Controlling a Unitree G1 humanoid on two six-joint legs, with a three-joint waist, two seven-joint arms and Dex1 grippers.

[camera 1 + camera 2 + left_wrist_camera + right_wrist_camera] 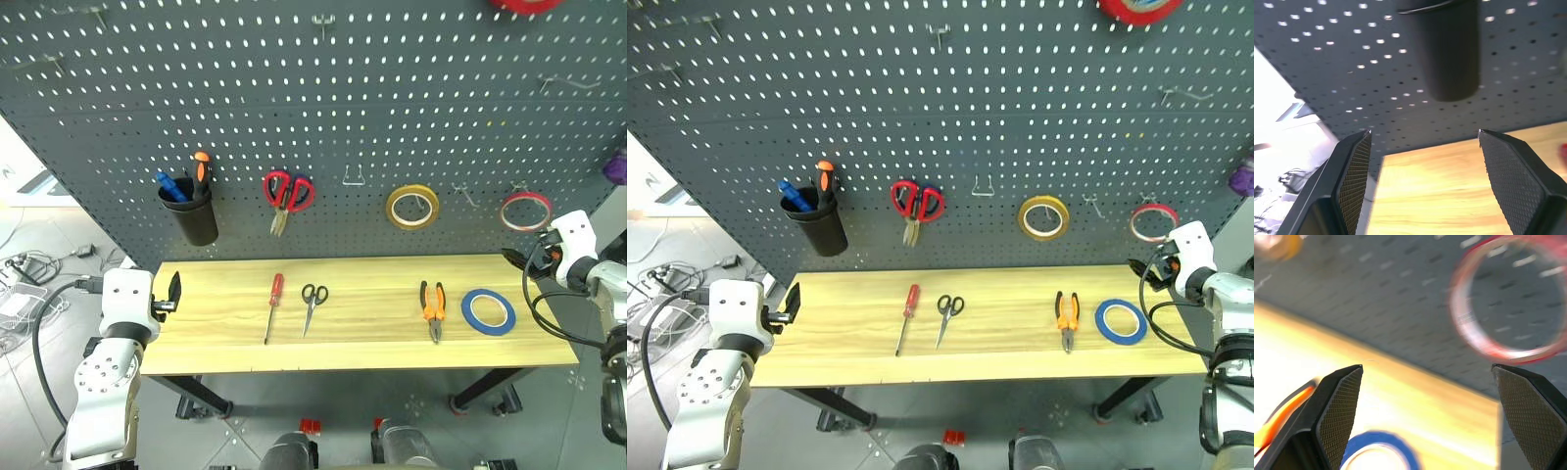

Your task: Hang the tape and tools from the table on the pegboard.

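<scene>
On the light wood table [372,343] lie, left to right, a slim red-handled screwdriver [273,302], small black-handled scissors [313,300], pliers [432,309] with orange-and-black handles and the flat blue tape [488,311]. Behind them rises the dark grey pegboard [343,98]. My left gripper [174,292] hovers open at the table's left end, holding nothing, well left of the screwdriver. Open and empty too, my right gripper [511,258] hangs at the right end, just behind and above the tape. In the right wrist view the tape [1378,436] shows between the fingers.
Hanging on the board are a black cup [194,211] of pens, larger red-handled scissors [286,193], a yellow roll [411,207], a thin red roll [525,211] and a red roll [527,4] at the top edge. An empty hook [354,176] sits between scissors and yellow roll.
</scene>
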